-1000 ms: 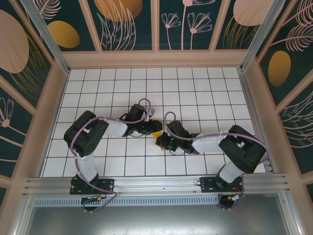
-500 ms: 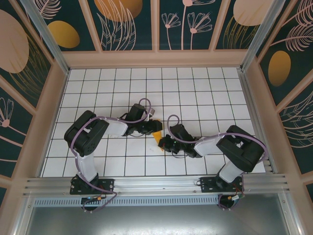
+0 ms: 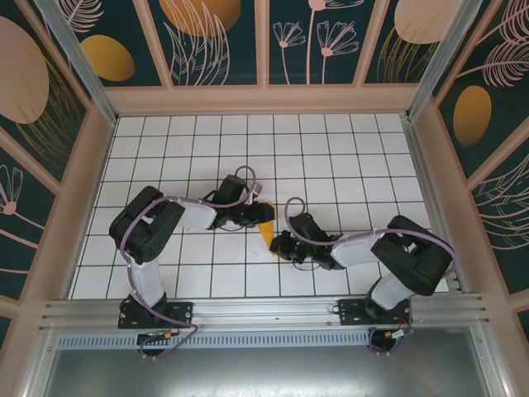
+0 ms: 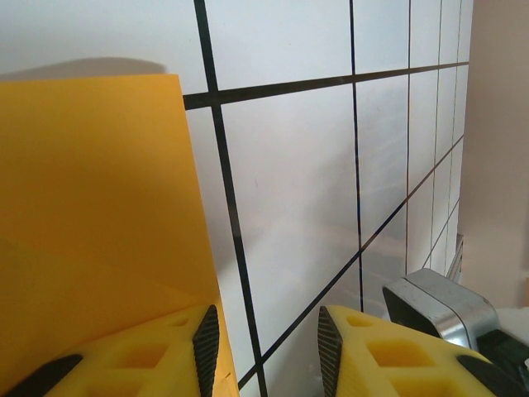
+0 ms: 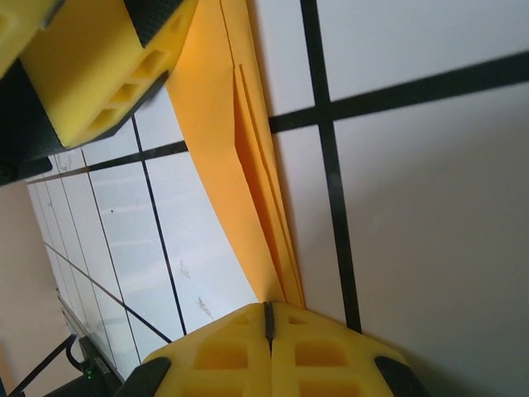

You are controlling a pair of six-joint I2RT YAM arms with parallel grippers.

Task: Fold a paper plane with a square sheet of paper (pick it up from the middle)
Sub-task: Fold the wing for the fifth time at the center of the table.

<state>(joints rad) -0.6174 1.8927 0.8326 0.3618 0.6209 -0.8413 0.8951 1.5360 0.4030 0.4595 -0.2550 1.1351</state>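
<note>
- From overhead I see the paper plane (image 3: 264,233) lying flat on the gridded table (image 3: 331,157), about mid-width and in the near half, its narrow end pointing toward the arm bases.
- Both grippers meet at it: the left gripper (image 3: 254,217) at its far, wider end and the right gripper (image 3: 278,245) at its near tip.
- On my left wrist feed the left gripper (image 4: 269,351) stands narrowly parted, with bare white tile between the two yellow fingers. The paper plane (image 4: 91,207) spreads out beside the left-hand finger and passes under its edge; I cannot tell whether that finger presses on it.
- On my right wrist feed the right gripper (image 5: 266,335) has its pads closed flat together, over the layered edge of the paper plane (image 5: 223,141), which runs under them.
- That feed also shows one yellow finger (image 5: 91,74) of the left gripper over the plane's far end.
</note>
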